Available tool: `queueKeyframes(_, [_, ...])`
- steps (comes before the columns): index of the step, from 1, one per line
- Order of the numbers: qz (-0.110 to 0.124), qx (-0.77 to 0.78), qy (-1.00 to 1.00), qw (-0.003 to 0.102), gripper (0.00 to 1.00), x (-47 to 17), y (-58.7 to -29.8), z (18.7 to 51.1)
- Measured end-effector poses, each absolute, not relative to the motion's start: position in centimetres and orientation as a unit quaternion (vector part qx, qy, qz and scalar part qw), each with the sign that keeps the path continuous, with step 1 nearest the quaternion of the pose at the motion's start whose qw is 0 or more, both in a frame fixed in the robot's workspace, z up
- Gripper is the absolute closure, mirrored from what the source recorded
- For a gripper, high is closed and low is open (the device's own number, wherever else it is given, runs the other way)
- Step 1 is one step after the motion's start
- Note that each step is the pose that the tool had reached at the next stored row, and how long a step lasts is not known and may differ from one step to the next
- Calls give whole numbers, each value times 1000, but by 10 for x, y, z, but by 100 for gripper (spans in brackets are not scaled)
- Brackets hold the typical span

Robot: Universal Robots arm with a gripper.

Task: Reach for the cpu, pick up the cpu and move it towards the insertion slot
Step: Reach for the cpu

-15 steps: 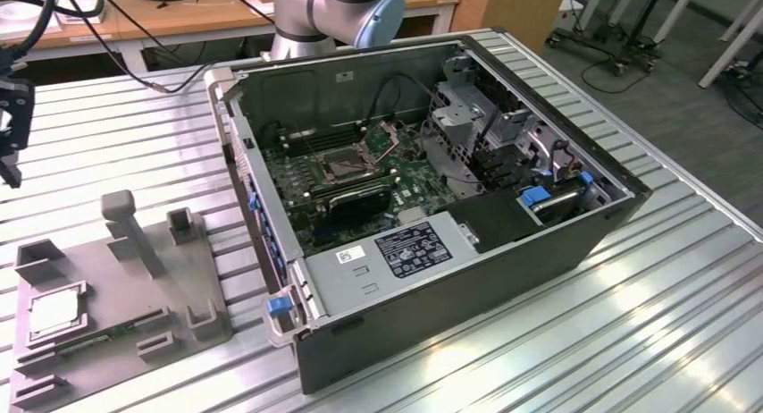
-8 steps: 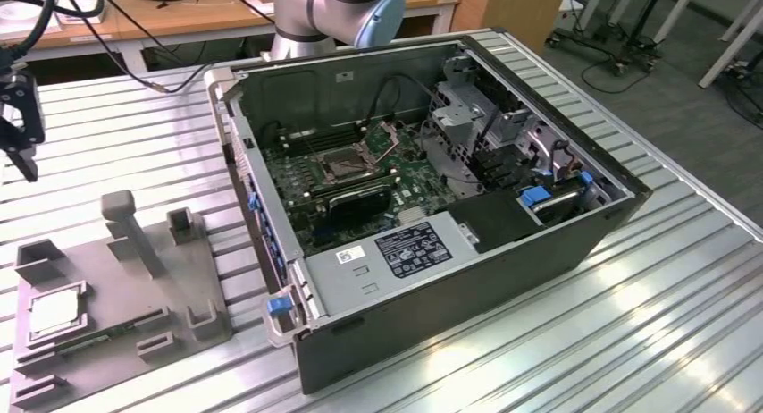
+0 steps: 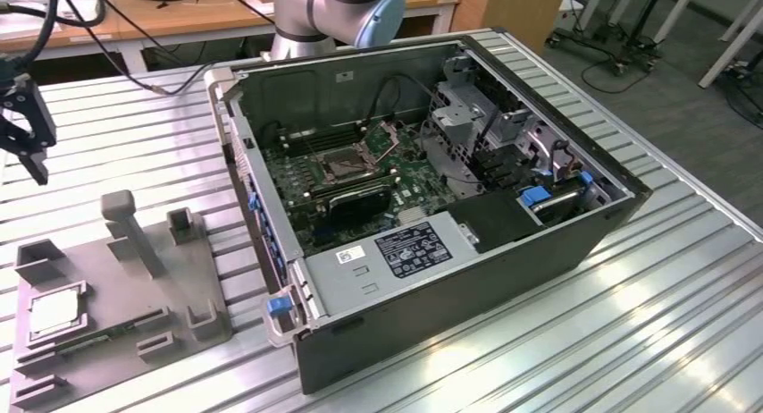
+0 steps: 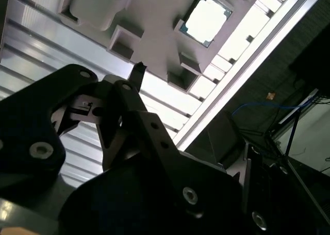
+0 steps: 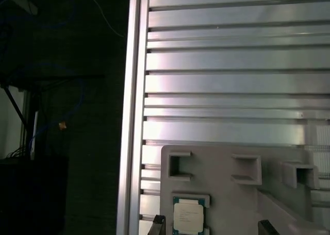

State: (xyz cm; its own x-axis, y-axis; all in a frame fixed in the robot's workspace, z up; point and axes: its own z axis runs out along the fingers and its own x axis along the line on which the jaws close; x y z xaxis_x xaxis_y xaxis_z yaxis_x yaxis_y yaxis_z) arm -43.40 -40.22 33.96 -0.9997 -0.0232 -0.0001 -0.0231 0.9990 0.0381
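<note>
Reach step, nothing grasped yet. Reading the gripper [image 5: 211, 225] as open and empty: two fingertips [image 5: 159, 225] well apart in the first wrist view, nothing between them but air. Finding the cpu [image 5: 188, 216] flat in a square recess of the grey tray [image 5: 221, 168], pale face up, untouched.

Key relation: cpu between the two finger lines in that view, but offset toward one fingertip, not centred. No long axis to speak of, being a square part. Edges look roughly square to the finger line, so probably no twist error.

From the exterior view: gripper raised above the slatted table [image 3: 667, 279] at the exterior view's left edge, cpu well apart from it, at the tray's left side. Judging the gap as mostly height plus a small sideways error.

Insertion slot [image 3: 346, 165] on the green motherboard [image 3: 298, 189] inside the computer case [image 3: 477, 279], well apart from the tray, near the exterior view's middle.
</note>
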Motion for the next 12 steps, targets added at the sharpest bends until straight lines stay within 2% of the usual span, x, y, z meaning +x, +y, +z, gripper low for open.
queueKeyframes(12, [-19, 12, -1000, 0, 24, -445, -409, 326])
